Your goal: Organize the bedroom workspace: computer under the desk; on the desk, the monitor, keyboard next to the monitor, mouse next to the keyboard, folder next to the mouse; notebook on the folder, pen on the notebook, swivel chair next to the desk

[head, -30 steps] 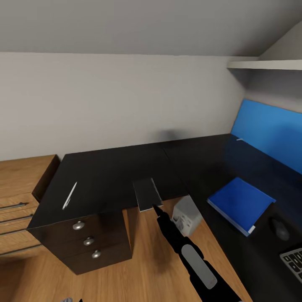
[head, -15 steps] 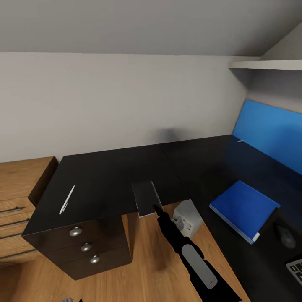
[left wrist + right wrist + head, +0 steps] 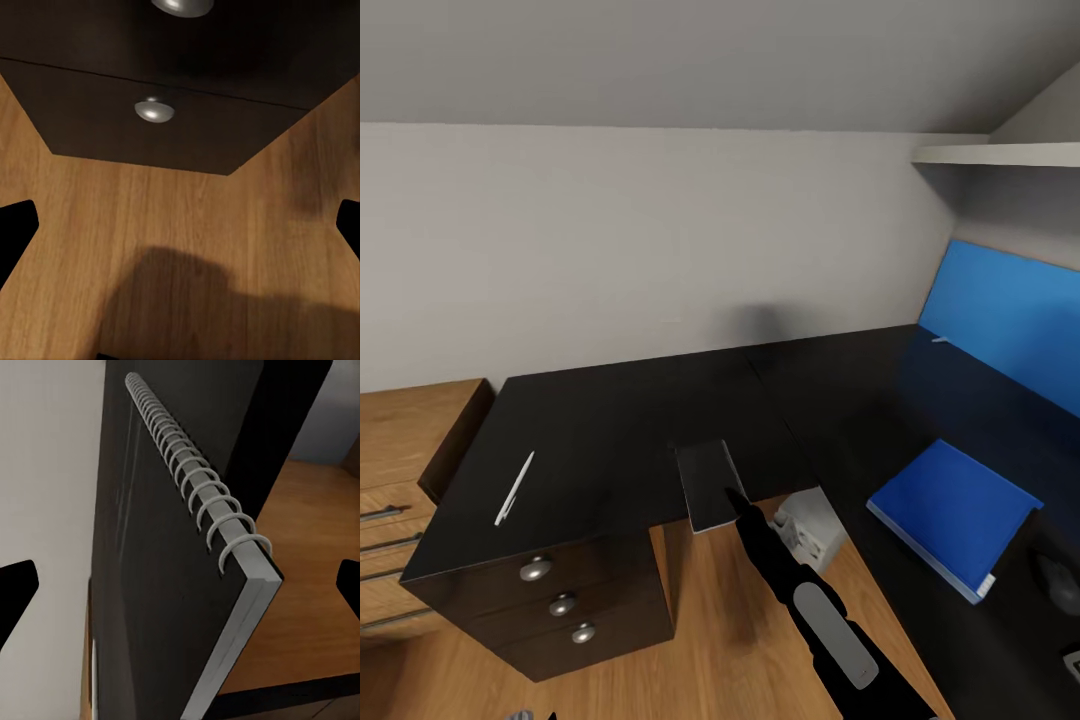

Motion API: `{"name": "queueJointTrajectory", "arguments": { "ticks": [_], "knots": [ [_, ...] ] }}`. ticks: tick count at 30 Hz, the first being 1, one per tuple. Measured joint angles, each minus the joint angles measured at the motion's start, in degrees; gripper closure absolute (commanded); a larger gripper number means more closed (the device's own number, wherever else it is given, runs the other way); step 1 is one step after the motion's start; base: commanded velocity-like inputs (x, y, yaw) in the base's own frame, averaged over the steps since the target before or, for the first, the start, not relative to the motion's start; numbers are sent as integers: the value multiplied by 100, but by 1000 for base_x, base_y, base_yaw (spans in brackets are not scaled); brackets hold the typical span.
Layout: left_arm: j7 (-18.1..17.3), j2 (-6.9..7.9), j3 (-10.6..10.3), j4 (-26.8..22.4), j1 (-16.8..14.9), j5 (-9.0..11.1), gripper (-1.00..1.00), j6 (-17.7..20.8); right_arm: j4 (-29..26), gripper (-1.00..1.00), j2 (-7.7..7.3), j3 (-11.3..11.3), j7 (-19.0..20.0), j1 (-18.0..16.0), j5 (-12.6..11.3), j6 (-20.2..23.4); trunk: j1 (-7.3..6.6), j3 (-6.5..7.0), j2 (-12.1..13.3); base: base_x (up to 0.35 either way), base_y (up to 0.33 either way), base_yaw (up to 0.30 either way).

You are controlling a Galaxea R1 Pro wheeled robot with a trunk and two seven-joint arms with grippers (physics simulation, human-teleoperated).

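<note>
The right claw (image 3: pixel 734 497) was clenched on the notebook (image 3: pixel 707 483), gripping its near edge and holding it roughly level just above the front edge of the black L-shaped bench (image 3: pixel 620 420). In the right wrist view the notebook (image 3: pixel 172 585) appeared dark-covered with a grey spiral binding along one edge and a pale stack of pages; the claw's two dark fingertips (image 3: pixel 15 592) stood at either side of the frame. The pen (image 3: pixel 513 489) lay on the bench's left section, near its front edge and above the drawers, well apart from the notebook. Three round silver knobs (image 3: pixel 536 569) ran down the drawer fronts below it. The folder (image 3: pixel 955 515) lay flat on the bench's right wing, well apart from the notebook, in front of the larger blue wall panel (image 3: pixel 1010 320). The mouse (image 3: pixel 1060 583) sat on the bench just beyond the folder's near right corner, at the frame edge. The computer (image 3: pixel 812 530) stood on the wooden floor (image 3: pixel 710 640) under the bench's inner corner, partly hidden by the right arm. A light wooden drawer cabinet (image 3: pixel 400 470) stood against the bench's left end. The left claw (image 3: pixel 180 247) was released, fingers wide apart, over the wooden floor and facing the lower drawer knobs (image 3: pixel 154 111).
</note>
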Motion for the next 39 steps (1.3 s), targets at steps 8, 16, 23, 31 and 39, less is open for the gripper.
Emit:
{"name": "queueJointTrajectory", "arguments": {
  "ticks": [8,16,23,31,39],
  "knots": [
    [-4,0,0,0,0,4,-100,0,-6,100,6,8,1,-1,21,-5,0,0,0,3,0,0],
    [-3,0,0,0,0,3,-100,0,-10,100,1,9,5,-1,10,-7,-109,89,199,0,0,0],
    [16,0,8,0,0,2,-100,0,-23,100,-6,8,20,4,15,-11,-263,215,480,0,0,0],
    [18,-2,4,12,0,5,-100,31,-954,100,-315,0,2,130,23,-60,-436,359,801,-111,0,0],
    [17,-7,-13,209,0,7,-100,39,-1905,100,-975,-12,-49,403,5,-475,-611,502,1122,-318,0,0]
  ]
}}
